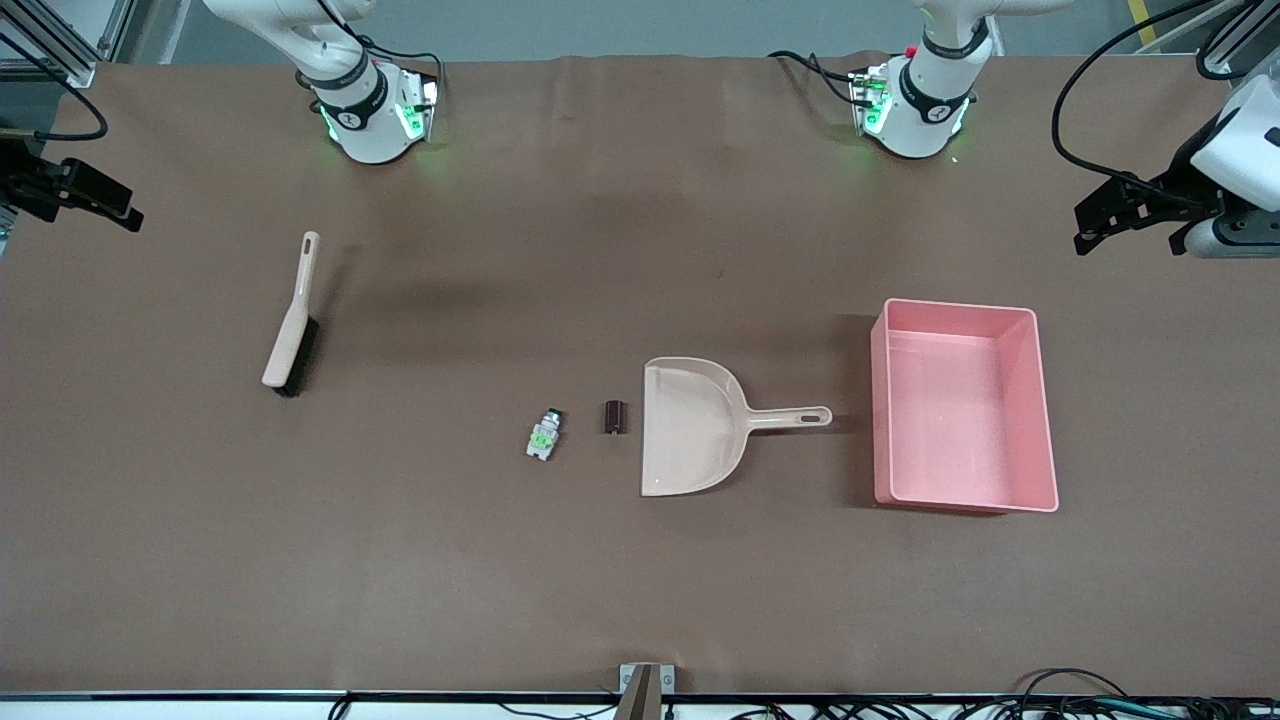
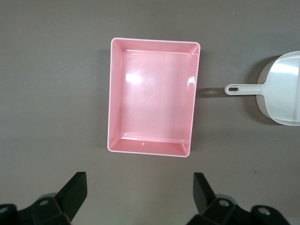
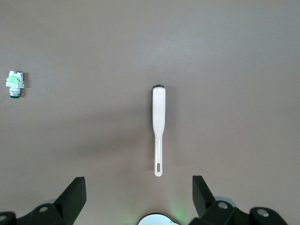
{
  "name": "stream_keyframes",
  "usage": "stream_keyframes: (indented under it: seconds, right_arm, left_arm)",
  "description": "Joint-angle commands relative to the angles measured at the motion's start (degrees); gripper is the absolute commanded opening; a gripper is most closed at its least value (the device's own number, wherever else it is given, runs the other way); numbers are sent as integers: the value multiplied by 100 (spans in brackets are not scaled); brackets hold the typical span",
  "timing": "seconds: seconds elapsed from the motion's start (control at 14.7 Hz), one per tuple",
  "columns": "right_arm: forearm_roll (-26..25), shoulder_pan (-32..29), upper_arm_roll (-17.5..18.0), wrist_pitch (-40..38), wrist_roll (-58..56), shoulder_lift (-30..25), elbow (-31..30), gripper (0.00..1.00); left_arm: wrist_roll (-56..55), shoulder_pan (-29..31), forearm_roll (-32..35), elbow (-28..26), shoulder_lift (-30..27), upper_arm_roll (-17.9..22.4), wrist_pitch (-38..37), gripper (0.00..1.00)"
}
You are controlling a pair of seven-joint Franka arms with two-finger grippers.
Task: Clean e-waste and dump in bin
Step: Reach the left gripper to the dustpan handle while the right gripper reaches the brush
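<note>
The whitish-grey component (image 1: pixel 543 435) is lying on the brown surface (image 1: pixel 600 580) with its long axis running almost straight toward and away from the front camera, dark tip at the end away from that camera, bright green patch showing on its middle. The maroon-black cylinder (image 1: pixel 614 416) is sitting stubby and upright-looking between that component and the dustpan (image 1: pixel 700 428), just beside the pan's wide open mouth; its finer shape is too small to make out. The dustpan, smooth beige plastic, is pointing its slim handle toward the bin (image 1: pixel 965 405), a glossy pink rectangular tray with low walls, standing near the handle's tip with its long sides running toward the front camera. A beige brush (image 1: pixel 292 315) with dark bristles is lying well apart from the dustpan, toward the right arm's end. The left claw (image 2: pixel 140 197) is hanging released above the surface beside the bin; the right claw (image 3: pixel 139 194) is hanging released above the surface beside the brush, both arms waiting, their fingers partly cut off at the frame edges.
</note>
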Motion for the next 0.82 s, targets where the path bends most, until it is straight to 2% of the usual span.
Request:
stream_keyframes:
  seconds: [0.0,0.55,0.75]
  right_arm:
    - [91,16,-11,14,87,-138,-53,100]
    - [91,16,-11,5,87,-129,-9,100]
    - [91,16,-11,-3,87,-138,-17,100]
  left_arm:
    - [65,-12,17,142,66,5,-119,100]
    - [284,-65,34,150,198,-3,-110,100]
    - [284,-179,43,150,356,-126,-49,100]
